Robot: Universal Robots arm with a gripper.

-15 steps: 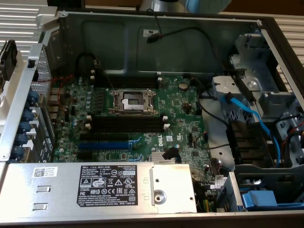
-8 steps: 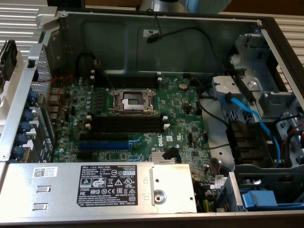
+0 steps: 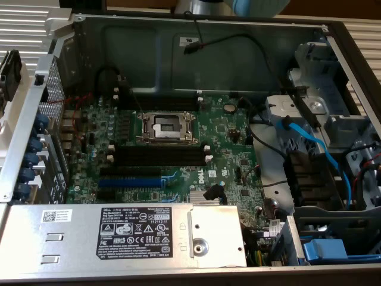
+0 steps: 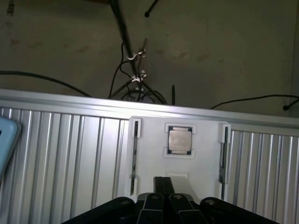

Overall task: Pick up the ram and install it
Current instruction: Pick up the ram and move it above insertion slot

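you have the open computer case (image 3: 149, 36) lying across the exterior view, its steel wall bare behind the board. along the near edge sits the grey power supply (image 3: 119, 235) with its printed label. the green motherboard (image 3: 238, 161) lies flat inside the case. on it you can see the black memory slots (image 3: 158, 156) with white end clips, just on the near side of the metal cpu socket (image 3: 165, 126), and the blue slot (image 3: 128, 182) closer to the power supply. blue and black cables (image 3: 309, 143) run over the drive bay at the exterior view's right.

in the wrist view your hand (image 4: 163, 185) hangs over the ribbed metal counter (image 4: 70, 158), above a white holder (image 4: 149, 140). its fingers are clenched tight, one against the other. a square processor chip (image 4: 180, 141) sits in the holder's middle pocket. the ram (image 4: 135, 158) looks to be the thin dark stick standing on edge in a groove beside the chip, apart from the hand. a second dark strip (image 4: 224, 154) stands in the groove on the chip's other side, and you cannot tell the two apart.
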